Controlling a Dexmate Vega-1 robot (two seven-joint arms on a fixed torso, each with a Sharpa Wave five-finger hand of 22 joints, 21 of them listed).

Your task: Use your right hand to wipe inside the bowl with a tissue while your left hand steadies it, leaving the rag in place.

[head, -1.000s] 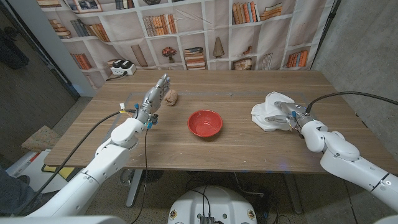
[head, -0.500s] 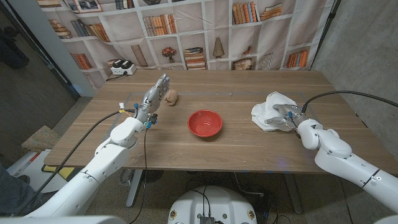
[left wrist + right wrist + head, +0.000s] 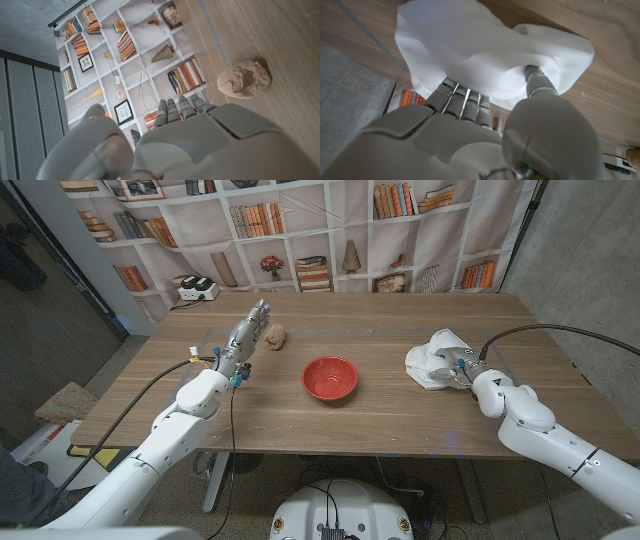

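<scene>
step in hand: the pick-up of the tissue, from the look of it. No wiping has been started and the bowl isn't being steadied yet.

right hand [image 3: 462, 369]: pushed into the near edge of the white tissue [image 3: 436, 356] at the right side of the table [image 3: 380, 425]. In the right wrist view the fingers [image 3: 462, 102] are tucked under a fold and the thumb is poked into the cloth, so it's probably pinched, though a firm grip can't be confirmed from that angle.

tissue: crumpled in a heap, well apart from the bowl and to its right.

red bowl [image 3: 329, 377]: sat upright around the middle of the table, nothing seen inside it, touched by neither hand.

left hand [image 3: 248, 335]: held up over the far left part of the table, fingers straight and pressed together, nothing held. It's just beside a brown lumpy thing [image 3: 275, 335], maybe a rag or a rock-like object, hard to tell.

next move: the tissue needs to be properly gathered and lifted, then carried left to the bowl. The left hand has to be brought right and set against the bowl's rim before any rubbing is done, otherwise the bowl will likely be shoved around.

changed since a second ago: the right arm has been lowered a bit, so the hand is sunk further into the tissue. The left arm, the bowl and the brown lump haven't been moved.
</scene>
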